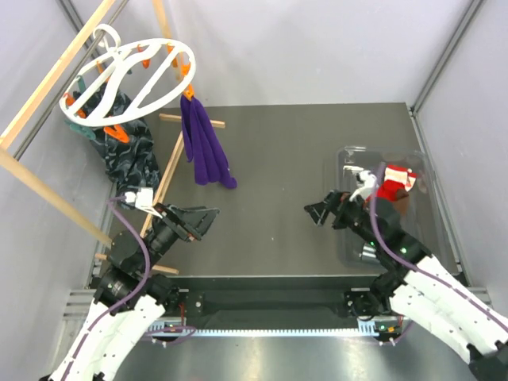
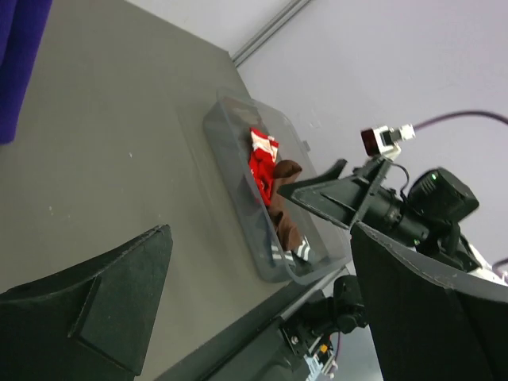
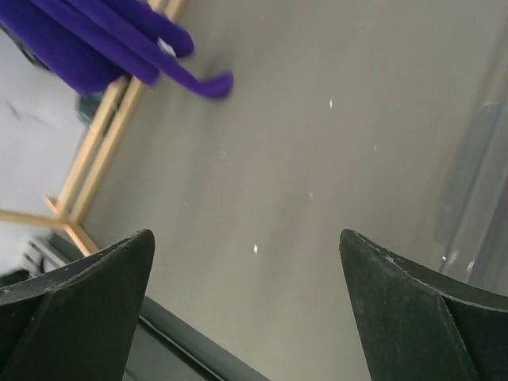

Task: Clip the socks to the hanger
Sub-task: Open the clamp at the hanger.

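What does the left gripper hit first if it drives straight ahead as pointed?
Probably the clear plastic bin holding the red Santa socks: it sits between the fingers of the left gripper in its wrist view. The right gripper lies close to that line and may be nearer; depth is unclear.

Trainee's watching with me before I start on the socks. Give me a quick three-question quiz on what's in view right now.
1. True or false: the red socks are already clipped to the hanger.
2. What hangs from a clip on the hanger's rim? A) purple socks B) red socks C) a glove
3. Fill in: the left gripper and the right gripper both have jaws that stand ___.
Key: 1 false, they lie in the clear tray on the right. 2 A. 3 open.
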Controlling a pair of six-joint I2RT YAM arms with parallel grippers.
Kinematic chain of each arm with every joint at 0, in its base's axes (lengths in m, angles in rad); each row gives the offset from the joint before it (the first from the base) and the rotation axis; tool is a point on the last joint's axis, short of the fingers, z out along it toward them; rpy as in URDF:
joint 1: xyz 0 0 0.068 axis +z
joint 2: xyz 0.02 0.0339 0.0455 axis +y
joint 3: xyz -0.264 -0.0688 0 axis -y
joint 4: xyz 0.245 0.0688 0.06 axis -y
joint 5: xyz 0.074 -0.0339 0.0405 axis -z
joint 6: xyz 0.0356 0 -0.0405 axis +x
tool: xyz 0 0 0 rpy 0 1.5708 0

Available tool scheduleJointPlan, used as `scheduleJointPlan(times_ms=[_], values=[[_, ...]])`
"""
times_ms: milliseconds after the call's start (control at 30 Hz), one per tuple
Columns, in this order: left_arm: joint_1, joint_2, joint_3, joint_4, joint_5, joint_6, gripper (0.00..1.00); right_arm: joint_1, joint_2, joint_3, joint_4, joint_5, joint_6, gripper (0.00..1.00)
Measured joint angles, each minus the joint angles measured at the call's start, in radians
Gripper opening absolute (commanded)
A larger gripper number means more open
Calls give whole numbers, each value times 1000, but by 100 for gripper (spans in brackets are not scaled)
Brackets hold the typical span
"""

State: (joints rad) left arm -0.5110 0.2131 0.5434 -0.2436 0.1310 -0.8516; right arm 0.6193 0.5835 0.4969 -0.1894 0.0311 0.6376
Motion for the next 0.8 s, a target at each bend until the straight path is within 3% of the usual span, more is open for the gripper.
scheduleJointPlan(times_ms=[200,233,367,500,633,800], values=[[0,-57,57,-129,-30,-48,100,32,257,105,179,-158,-89,100],[0,-75,68,-138,-42,-47,92,47,305,142,213,-176,-105,100],[0,-108,173,-202,-85,-12,77,128,488,309,352,-214,-166,100],[0,-43,349,-297,-151,65,71,233,682,513,430,-215,-249,99],[0,10,432,-320,-180,129,63,316,845,705,486,-220,-310,96],[0,33,475,-336,-182,192,55,376,1009,883,572,-219,-370,77]])
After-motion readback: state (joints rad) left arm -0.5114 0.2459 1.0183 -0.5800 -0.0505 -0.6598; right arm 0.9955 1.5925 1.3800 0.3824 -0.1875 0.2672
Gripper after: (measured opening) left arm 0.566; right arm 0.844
